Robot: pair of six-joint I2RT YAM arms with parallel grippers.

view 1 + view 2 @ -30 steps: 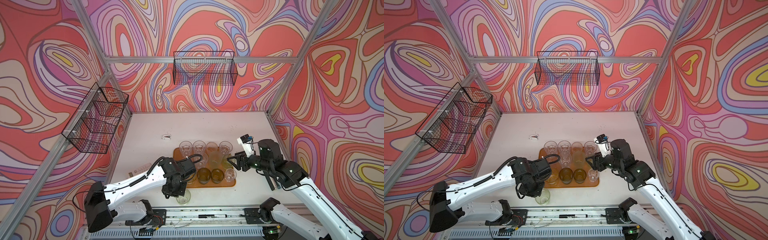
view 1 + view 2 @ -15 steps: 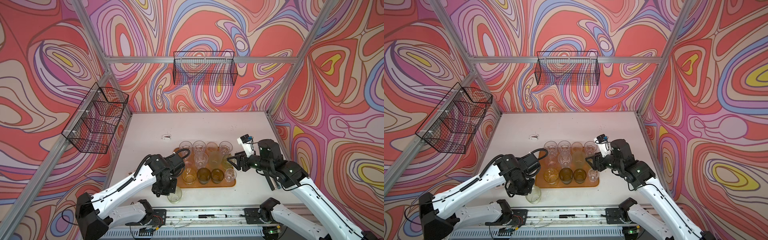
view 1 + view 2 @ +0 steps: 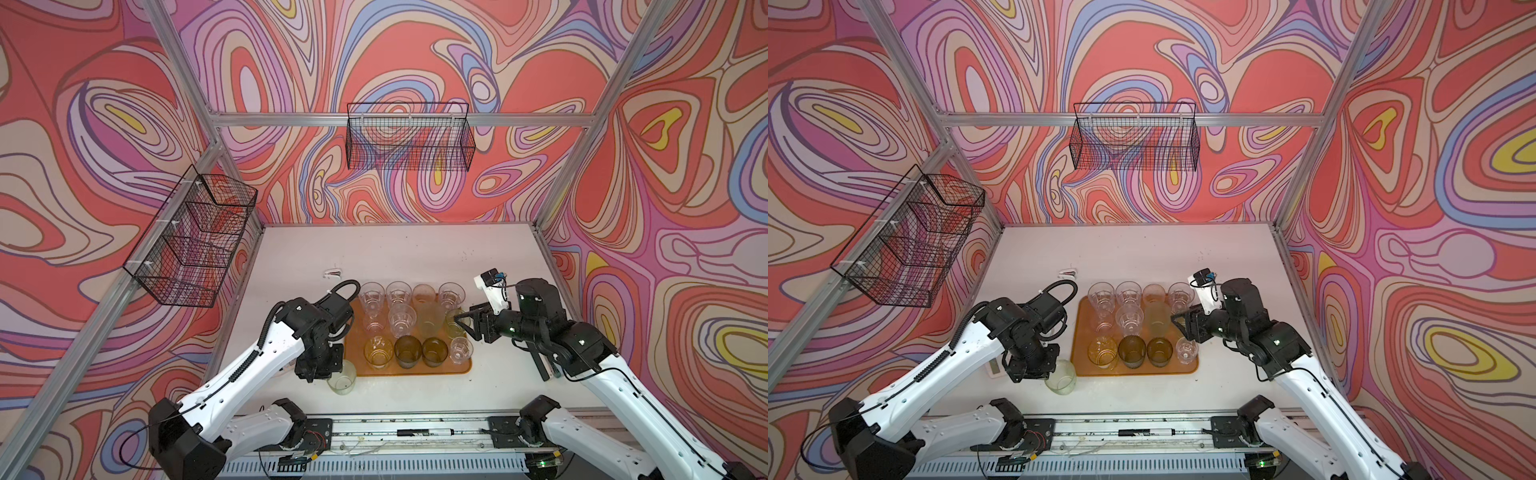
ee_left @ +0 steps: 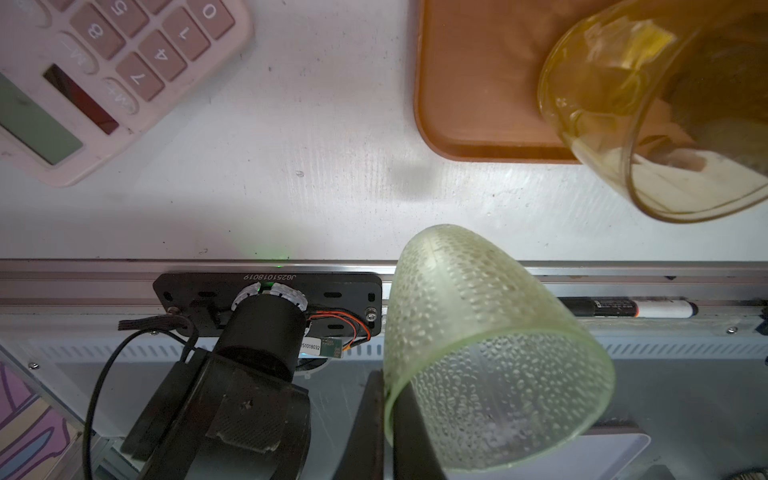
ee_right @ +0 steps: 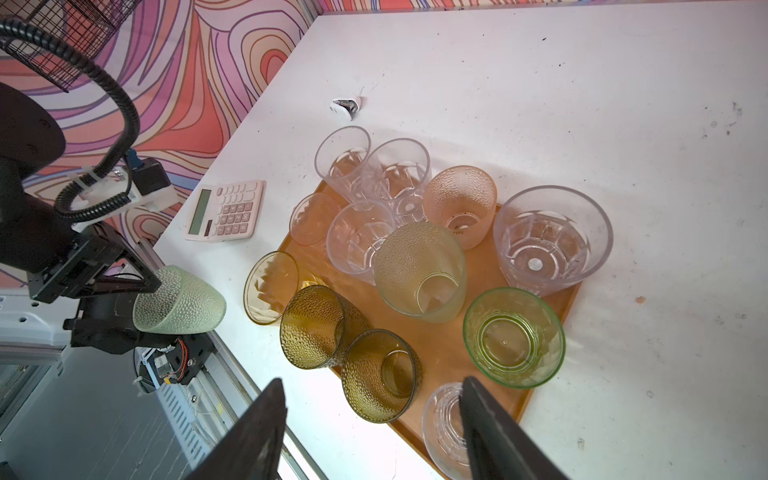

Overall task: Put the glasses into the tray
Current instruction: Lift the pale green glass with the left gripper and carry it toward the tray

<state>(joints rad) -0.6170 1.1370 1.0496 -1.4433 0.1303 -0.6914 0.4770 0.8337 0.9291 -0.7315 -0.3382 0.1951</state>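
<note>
Twelve glasses (image 3: 401,320) crowd the tray (image 3: 464,368), leaving bare floor only along its left rim. We see the left gripper (image 3: 329,371) clamped on a pale green dimpled glass (image 3: 342,377), tilted just off the tray's near-left corner, near the front edge of the table (image 3: 395,253). Since a second ago that arm has swung leftward, uncovering the yellow glass (image 3: 378,351). The right gripper (image 3: 464,323) hangs unchanged, jaws apart and empty, over the tray's right side. A pink calculator (image 5: 226,210) lies left of the tray; the far table is open.
</note>
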